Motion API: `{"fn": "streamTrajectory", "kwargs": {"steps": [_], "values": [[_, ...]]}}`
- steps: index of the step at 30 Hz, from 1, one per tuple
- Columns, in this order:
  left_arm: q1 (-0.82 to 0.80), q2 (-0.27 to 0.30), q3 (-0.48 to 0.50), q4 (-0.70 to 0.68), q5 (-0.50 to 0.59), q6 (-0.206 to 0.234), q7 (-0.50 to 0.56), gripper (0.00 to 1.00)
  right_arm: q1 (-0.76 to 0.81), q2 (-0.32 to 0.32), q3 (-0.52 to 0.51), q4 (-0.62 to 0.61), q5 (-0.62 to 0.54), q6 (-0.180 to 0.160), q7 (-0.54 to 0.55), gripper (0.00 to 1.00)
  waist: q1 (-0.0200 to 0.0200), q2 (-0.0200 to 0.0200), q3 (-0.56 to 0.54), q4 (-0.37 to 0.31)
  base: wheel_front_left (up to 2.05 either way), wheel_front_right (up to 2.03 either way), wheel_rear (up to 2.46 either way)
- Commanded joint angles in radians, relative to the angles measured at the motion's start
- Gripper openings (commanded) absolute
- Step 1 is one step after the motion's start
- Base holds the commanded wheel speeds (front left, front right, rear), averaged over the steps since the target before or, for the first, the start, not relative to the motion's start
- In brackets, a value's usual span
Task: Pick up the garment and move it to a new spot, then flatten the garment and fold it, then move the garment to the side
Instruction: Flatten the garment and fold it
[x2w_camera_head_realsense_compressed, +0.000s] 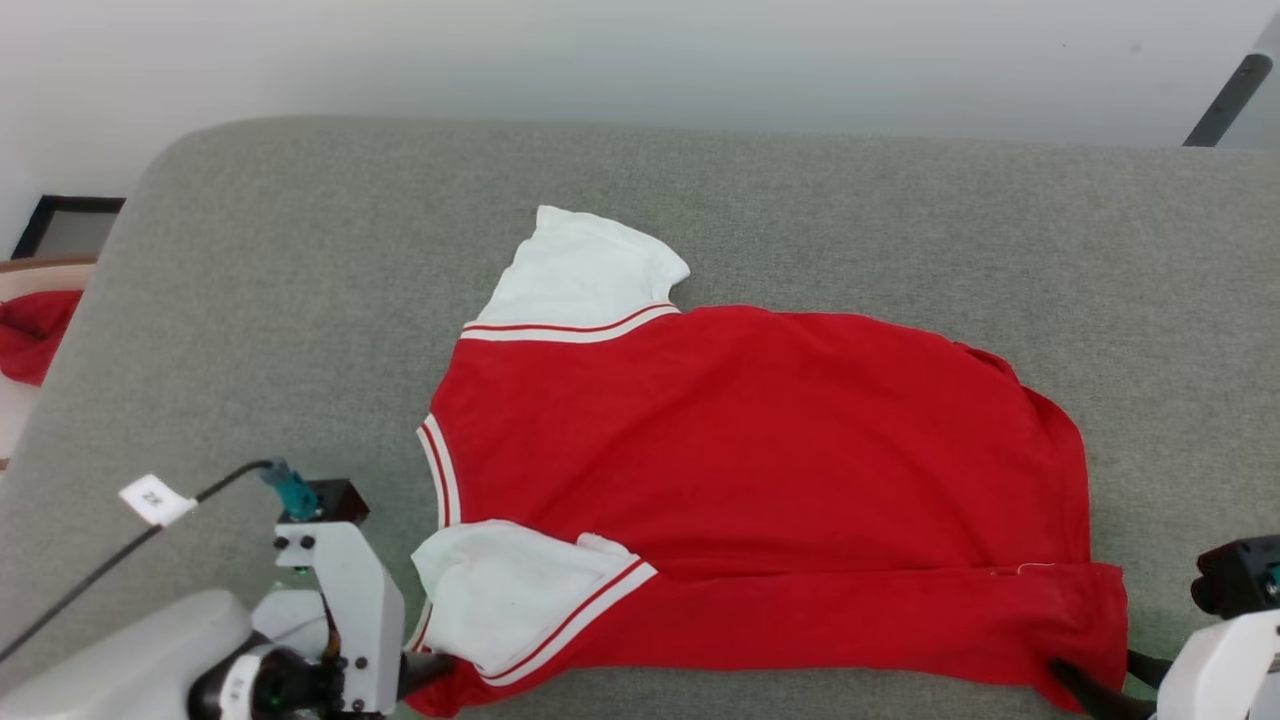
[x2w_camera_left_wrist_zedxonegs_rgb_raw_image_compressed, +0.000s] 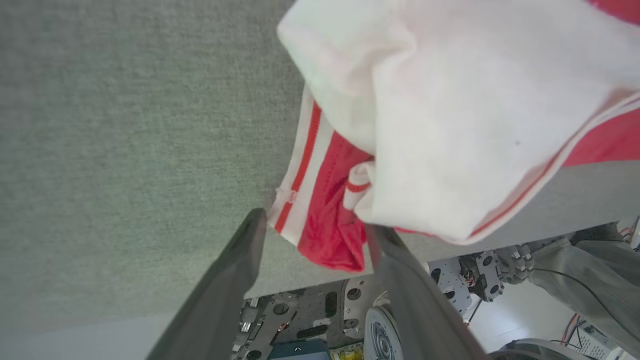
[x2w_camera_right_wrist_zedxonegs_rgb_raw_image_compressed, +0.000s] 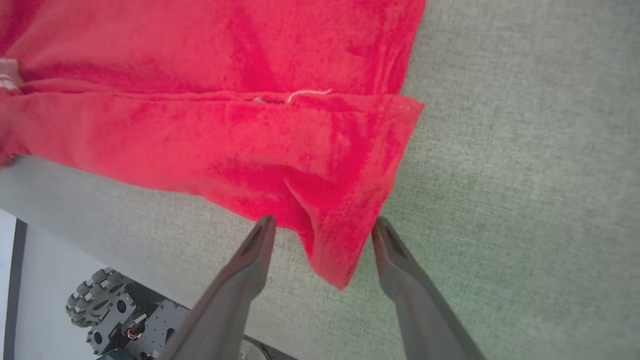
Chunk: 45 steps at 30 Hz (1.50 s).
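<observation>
Grippers both stand spread, pinching nothing: left gripper (x2w_camera_left_wrist_zedxonegs_rgb_raw_image_compressed: 315, 225) straddles the striped-trim corner (x2w_camera_left_wrist_zedxonegs_rgb_raw_image_compressed: 300, 200) under the near white sleeve (x2w_camera_head_realsense_compressed: 500, 590); right gripper (x2w_camera_right_wrist_zedxonegs_rgb_raw_image_compressed: 324, 221) straddles the hem corner (x2w_camera_right_wrist_zedxonegs_rgb_raw_image_compressed: 340, 260). Grey padded surface (x2w_camera_head_realsense_compressed: 300, 250) bears the garment (x2w_camera_head_realsense_compressed: 760, 440), lying nearly flat at its near edge, plain red side up, near long side doubled over. Judged light, limp and crease-prone, not fragile; it should drape from any hold, so paired pinches at these two corners suit it.

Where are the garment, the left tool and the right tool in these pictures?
garment (x2w_camera_head_realsense_compressed: 750, 430), head view, red body.
left tool (x2w_camera_left_wrist_zedxonegs_rgb_raw_image_compressed: 315, 222), left wrist view, between fingertips.
right tool (x2w_camera_right_wrist_zedxonegs_rgb_raw_image_compressed: 324, 220), right wrist view, between fingertips.
</observation>
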Motion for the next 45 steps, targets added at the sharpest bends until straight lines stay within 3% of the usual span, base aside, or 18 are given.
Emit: {"fn": "streamTrajectory", "kwargs": {"steps": [1,8,13,23,30,35,45], "values": [[-0.014,0.021,0.008,-0.027,0.013,0.013,-0.001,1.0,0.019,0.007,-0.011,-0.019,0.008,-0.001,0.002,1.0,0.0,0.0,-0.003,-0.005,0.0,0.0,0.0],[-0.069,0.09,0.045,-0.122,0.032,0.052,-0.004,1.0,0.024,0.022,-0.036,-0.094,-0.012,-0.001,-0.04,1.0,0.0,0.0,0.001,-0.023,0.0,0.0,0.0],[-0.155,0.115,0.094,-0.132,0.093,0.054,-0.049,1.0,-0.031,0.027,-0.018,-0.15,-0.064,-0.001,-0.211,1.0,0.0,0.0,0.02,-0.058,0.0,0.0,0.0],[-0.332,0.046,0.16,0.027,0.277,-0.091,-0.258,1.0,-0.161,0.031,0.033,-0.153,-0.201,-0.001,-0.616,1.0,0.0,0.0,0.096,-0.142,0.0,0.0,0.0],[-0.434,-0.025,0.187,0.208,0.331,-0.187,-0.343,1.0,-0.225,0.052,0.059,-0.148,-0.259,-0.001,-0.783,1.0,0.0,0.0,0.174,-0.203,0.0,0.0,0.0],[-0.491,-0.065,0.185,0.322,0.333,-0.233,-0.32,1.0,-0.243,0.069,0.071,-0.135,-0.279,-0.001,-0.832,1.0,0.0,0.0,0.228,-0.239,0.0,0.0,0.0],[-0.578,-0.105,0.144,0.518,0.336,-0.29,-0.172,1.0,-0.276,0.096,0.096,-0.107,-0.274,-0.001,-0.86,1.0,0.0,0.0,0.299,-0.287,0.0,0.0,0.0]]}}
